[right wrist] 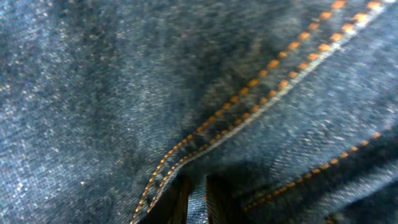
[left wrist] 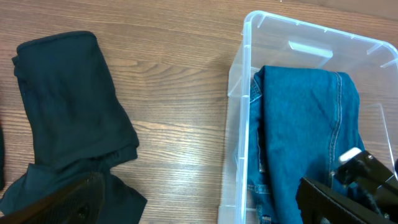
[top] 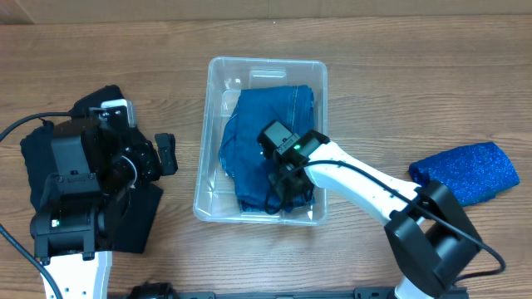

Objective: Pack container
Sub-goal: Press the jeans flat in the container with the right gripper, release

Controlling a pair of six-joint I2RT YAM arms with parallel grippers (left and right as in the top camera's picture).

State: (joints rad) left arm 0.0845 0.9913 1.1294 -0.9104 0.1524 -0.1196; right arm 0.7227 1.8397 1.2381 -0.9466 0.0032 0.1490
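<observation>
The clear plastic container [top: 266, 62] stands mid-table with folded blue jeans [top: 258, 133] inside. My right gripper [top: 283, 178] reaches down into the container's near end. In the right wrist view its fingers [right wrist: 198, 199] are pressed close together with a fold of the denim [right wrist: 186, 81] pinched between them. My left gripper [top: 166, 154] is open and empty, hovering left of the container. In the left wrist view its fingers [left wrist: 199, 205] spread wide over the bare wood, between the container [left wrist: 239, 93] with the jeans [left wrist: 305, 124] and the dark cloth.
A black folded garment [top: 37, 154] lies at the left under my left arm and shows in the left wrist view [left wrist: 68, 99]. A bright blue textured cloth [top: 465, 170] lies on the table at the right.
</observation>
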